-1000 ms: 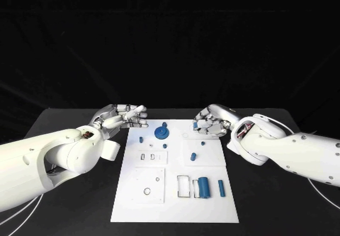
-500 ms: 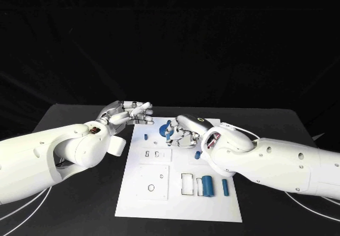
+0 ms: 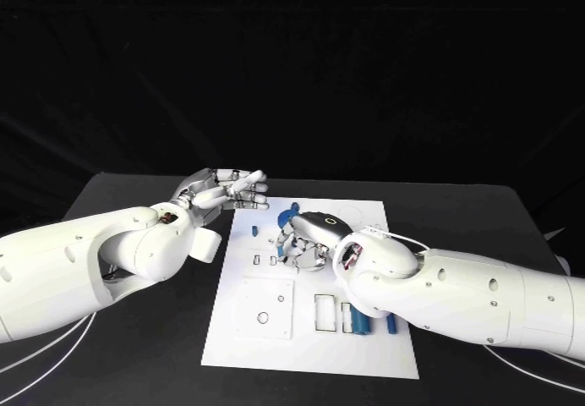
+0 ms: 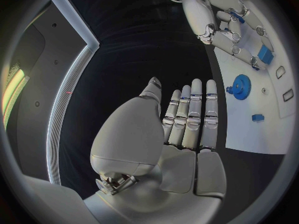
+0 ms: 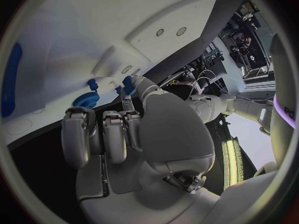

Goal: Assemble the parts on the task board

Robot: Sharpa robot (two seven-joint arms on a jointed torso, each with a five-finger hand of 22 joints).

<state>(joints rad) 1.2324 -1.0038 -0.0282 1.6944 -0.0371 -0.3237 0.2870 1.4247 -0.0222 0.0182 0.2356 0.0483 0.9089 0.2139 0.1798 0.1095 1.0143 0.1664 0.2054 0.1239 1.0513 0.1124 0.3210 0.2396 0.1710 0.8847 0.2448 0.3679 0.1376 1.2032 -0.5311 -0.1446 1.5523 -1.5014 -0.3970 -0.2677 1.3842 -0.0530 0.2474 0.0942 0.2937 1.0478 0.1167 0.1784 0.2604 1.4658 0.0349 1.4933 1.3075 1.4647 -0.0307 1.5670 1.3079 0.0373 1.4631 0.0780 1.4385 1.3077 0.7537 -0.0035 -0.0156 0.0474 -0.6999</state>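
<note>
Pinching a small blue part (image 5: 129, 83) — right robot hand (image 3: 308, 241).

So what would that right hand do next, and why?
Probably lower the small blue part pinched in the right hand into a slot on the task board. The hand hangs over the board's middle, near the blue gear, while the left hand waits open beside the board.

Robotics lab or test cell: black-draped table (image 3: 134, 199) against black backdrop, white task board (image 3: 311, 338) with cut-outs, cables off the table edge, lit wall panel strip (image 4: 70, 89), equipment racks (image 5: 246, 22).
</note>
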